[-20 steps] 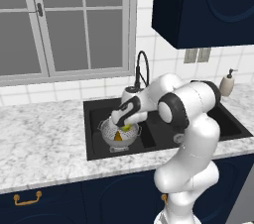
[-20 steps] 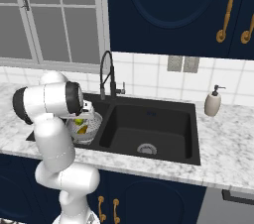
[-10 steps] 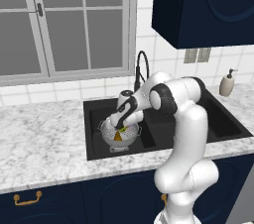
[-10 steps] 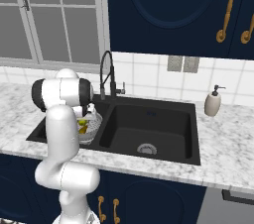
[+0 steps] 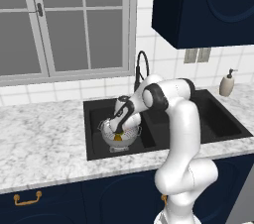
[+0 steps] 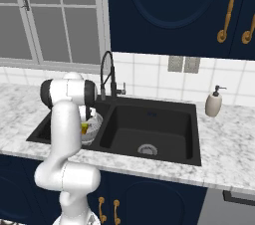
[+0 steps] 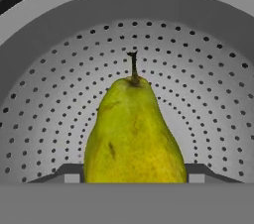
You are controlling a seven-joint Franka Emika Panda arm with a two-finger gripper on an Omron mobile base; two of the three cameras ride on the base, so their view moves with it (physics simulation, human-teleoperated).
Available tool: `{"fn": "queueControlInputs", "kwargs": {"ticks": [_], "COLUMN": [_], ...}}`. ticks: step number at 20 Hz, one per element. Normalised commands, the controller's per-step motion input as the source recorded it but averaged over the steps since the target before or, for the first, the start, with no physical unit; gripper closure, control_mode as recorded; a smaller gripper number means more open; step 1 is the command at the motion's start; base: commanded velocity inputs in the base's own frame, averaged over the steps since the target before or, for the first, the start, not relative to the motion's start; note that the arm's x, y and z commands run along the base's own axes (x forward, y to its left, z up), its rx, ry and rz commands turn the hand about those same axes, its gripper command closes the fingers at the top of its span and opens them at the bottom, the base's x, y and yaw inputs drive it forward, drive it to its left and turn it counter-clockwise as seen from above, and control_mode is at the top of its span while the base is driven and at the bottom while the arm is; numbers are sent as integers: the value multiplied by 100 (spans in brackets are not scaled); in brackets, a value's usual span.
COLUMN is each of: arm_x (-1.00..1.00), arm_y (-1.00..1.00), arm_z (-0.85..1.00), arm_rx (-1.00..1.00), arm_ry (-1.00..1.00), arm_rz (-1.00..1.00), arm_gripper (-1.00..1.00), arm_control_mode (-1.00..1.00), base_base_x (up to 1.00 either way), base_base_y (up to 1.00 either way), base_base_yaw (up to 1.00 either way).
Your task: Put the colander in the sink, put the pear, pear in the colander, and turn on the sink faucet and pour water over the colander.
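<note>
Black sink (image 5: 94,114), colander (image 5: 111,139) in left basin, gripper (image 7: 130,178) clasping yellow-green pear (image 7: 131,134) (base cut off), second pear (image 5: 117,138) half hidden.

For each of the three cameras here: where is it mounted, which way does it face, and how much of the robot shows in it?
Left base view: behind the arm on its left, looking forward and down at the sink; the white arm rises from lower right, bending down into the colander.
Right base view: behind on the right, facing the same sink; the arm rises from lower left.
Hand view: on the hand, looking into the colander at the yellow-green pear flanked by the fingers.
All three share the colander.
</note>
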Motion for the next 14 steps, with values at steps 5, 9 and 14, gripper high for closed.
{"fn": "queueControlInputs", "kwargs": {"ticks": [5,9,14], "arm_x": [1,0,2], "arm_y": [0,0,-1], "arm_z": [0,0,26], "arm_rx": [0,0,0], "arm_ry": [0,0,0], "arm_rz": [0,0,0], "arm_gripper": [-100,-100,-100], "arm_control_mode": [-100,-100,-100], "base_base_x": [0,0,0], "base_base_y": [0,0,0], "base_base_yaw": [0,0,0]}}
